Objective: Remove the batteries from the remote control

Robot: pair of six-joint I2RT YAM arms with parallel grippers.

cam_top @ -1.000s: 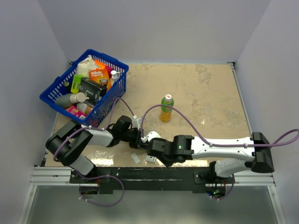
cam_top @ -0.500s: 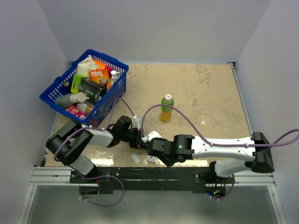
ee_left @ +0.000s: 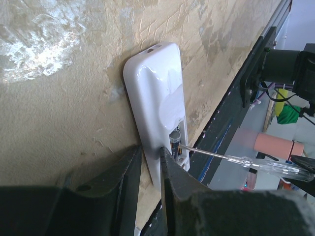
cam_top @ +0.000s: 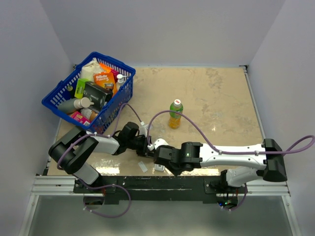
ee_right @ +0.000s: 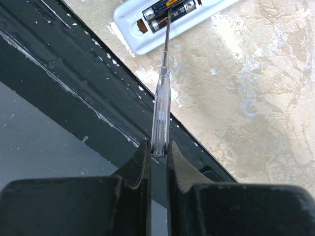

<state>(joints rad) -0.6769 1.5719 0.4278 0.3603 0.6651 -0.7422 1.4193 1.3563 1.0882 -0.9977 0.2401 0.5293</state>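
The remote control [ee_right: 127, 29], a slim white plastic bar, stretches across the top of my right wrist view. It sits at the near edge of the beige marbled worktop [ee_right: 256, 88], with its open recess turned toward the camera. Two small dark cylindrical batteries [ee_right: 177, 11] sit side by side in that recess. My right tool [ee_right: 157, 146] is clenched on the clear handle of a thin screwdriver [ee_right: 160, 108]. Its metal shaft reaches up to the batteries, the tip between them as far as I can tell. A black frame rail [ee_right: 74, 64] runs below the worktop edge.

In my left wrist view, my left tool [ee_left: 150, 150] grasps the remote control by its near end, one finger on each broad face. The smooth white back faces this camera. One battery end peeks out at the lower right, where the screwdriver's shaft comes in.

From the top camera, both tools meet near the front edge, left of centre, and the remote control is mostly hidden beneath them. A small flat white rectangular piece [cam_top: 142, 166] lies just beside them. A green-capped bottle of orange drink [cam_top: 175, 115] stands farther back. A blue plastic basket [cam_top: 124, 94] of packaged goods sits at the far left corner.
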